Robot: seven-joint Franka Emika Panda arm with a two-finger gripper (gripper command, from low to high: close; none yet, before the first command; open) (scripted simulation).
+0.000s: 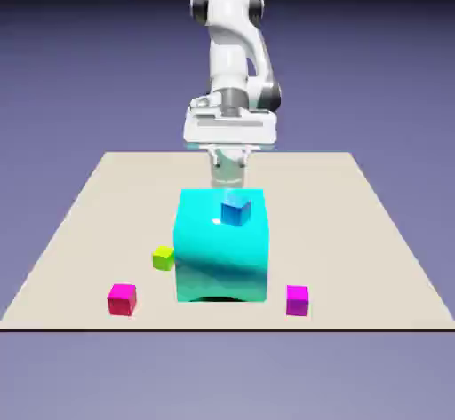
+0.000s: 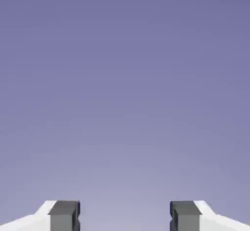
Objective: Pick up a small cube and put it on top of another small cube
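The small lime cube (image 1: pixel 163 257) lies on the table just off the exterior view's left side of a big cyan block (image 1: pixel 222 249). The other small cube, purple-magenta (image 1: pixel 297 300), sits near the front edge at the block's right. My gripper (image 1: pixel 227 181) hangs behind the cyan block, well back from both cubes. In the hand view my gripper (image 2: pixel 124 218) is open: its two grey fingertips (image 2: pixel 64 216) stand wide apart with nothing between them. Only the plain backdrop shows beyond them, and no cube appears in that view.
A small blue cube (image 1: pixel 235 210) sits at the upper edge of the cyan block. A hot-pink cube (image 1: pixel 122 299) lies near the front left of the beige table (image 1: pixel 373 232).
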